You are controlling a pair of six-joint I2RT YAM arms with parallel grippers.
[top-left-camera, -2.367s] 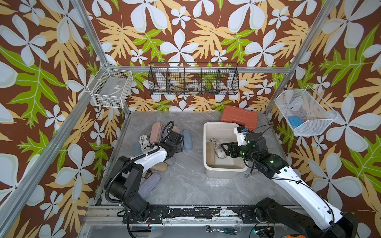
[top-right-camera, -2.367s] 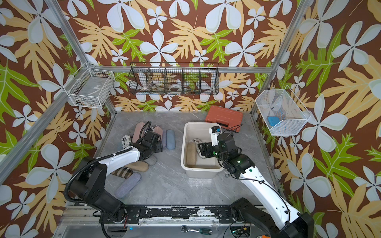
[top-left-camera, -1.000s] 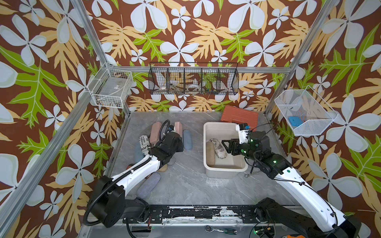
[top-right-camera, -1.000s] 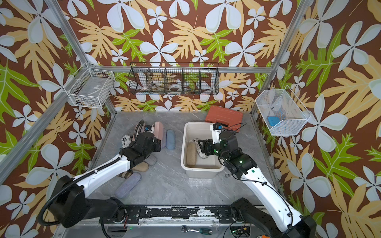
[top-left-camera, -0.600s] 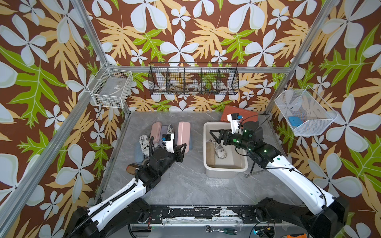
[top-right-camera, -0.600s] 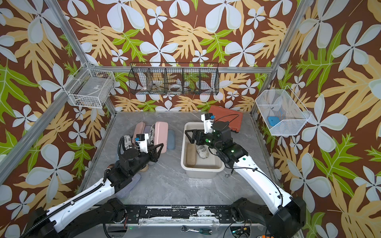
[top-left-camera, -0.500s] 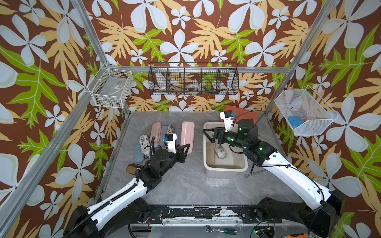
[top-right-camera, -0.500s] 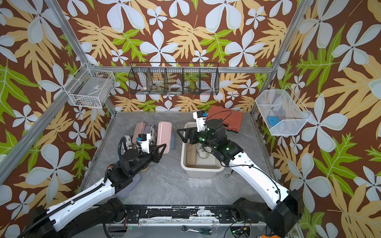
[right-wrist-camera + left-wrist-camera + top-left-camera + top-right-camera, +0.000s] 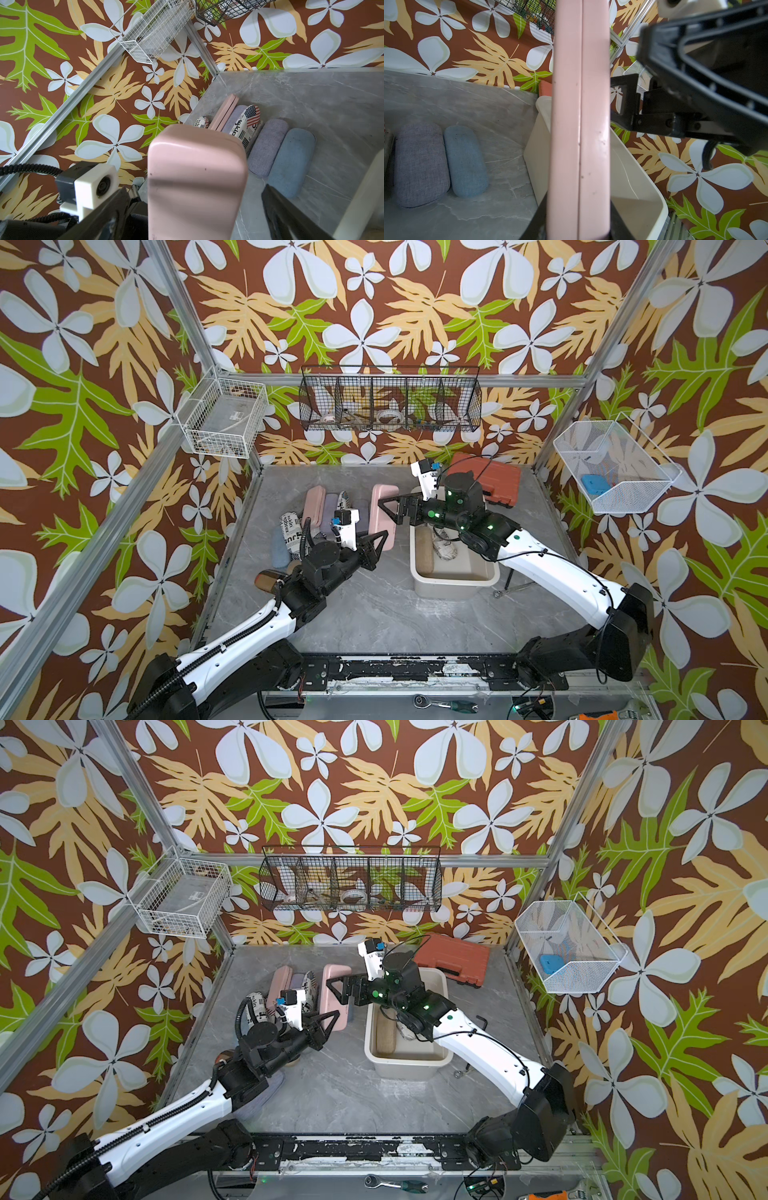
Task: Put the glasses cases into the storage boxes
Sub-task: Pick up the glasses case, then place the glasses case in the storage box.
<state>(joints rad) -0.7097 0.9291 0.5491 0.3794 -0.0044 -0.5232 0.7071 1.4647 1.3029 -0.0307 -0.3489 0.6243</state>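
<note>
The grey marble table [image 9: 374, 614] is taken up on one side by the cream-white storage box [image 9: 453, 587], in which a tan case [image 9: 424, 551] and a printed case [image 9: 445, 548] are already laid. On the other side the remaining glasses cases [image 9: 268, 145] are left lying side by side near the back corner.

Between the two, a pink case [image 9: 384, 510] is held clear of the table by the left gripper [image 9: 381, 541]. Its fingers are clenched on the lower end, so the free upper end is offered upward. That end is judged to be presented for a handover, since the box lies on the right arm's side.

The right gripper [image 9: 340, 990] is set at that free end with its jaws spread wide. In the right wrist view the pink case is seen between the two spread fingers [image 9: 291, 218]. A gap is visible on the side of the light blue case [image 9: 291, 162]; contact on the other side cannot be told. The pink case is judged not yet grasped by the right gripper. It is placed just beside the box's rim, not over its interior.
</note>
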